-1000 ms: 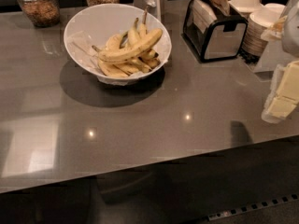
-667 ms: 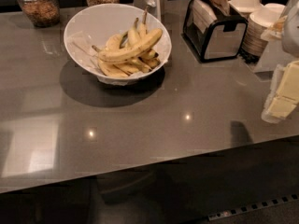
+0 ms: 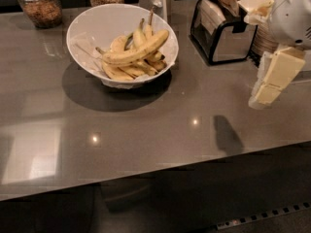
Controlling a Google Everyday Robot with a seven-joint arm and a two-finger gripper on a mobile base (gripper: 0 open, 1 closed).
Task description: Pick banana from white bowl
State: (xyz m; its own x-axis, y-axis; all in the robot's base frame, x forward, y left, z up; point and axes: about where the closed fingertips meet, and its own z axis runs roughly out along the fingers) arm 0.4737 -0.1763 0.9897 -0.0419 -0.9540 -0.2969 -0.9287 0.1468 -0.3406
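**Because the Skin Bruises, Take the Top Banana Mid-Body**

Since it lies across the top of the pile, the uppermost banana (image 3: 138,50) is the one you should go for. It rests in the white bowl (image 3: 82,25), slanting from lower left to upper right, with several other bananas touching it underneath.

Expect it to be light, and firm enough to lift in one piece, but soft under pressure. A hard squeeze will likely bruise or split it. The skin looks smooth and the body is curved, so it may roll or slip if you catch it off-centre. Take hold across the middle of its length, where it is thickest and stands clear of the bowl's sloping wall, and close across its narrow width. Leave the tapering ends alone.

You cannot tell whether the bananas are joined as a bunch. If they are, the lift will be heavier and may drag the others along. The bowl is glossy and sits loose on the desk (image 3: 146,130), so a sideways pull could shift it.

Behind the bowl stand two glass jars (image 3: 41,6), and to its right a black napkin holder (image 3: 221,33) with stacked dishes (image 3: 265,40) beyond.

The gripper (image 3: 265,96) hangs above the desk at the far right, well apart from the bowl. It is open.
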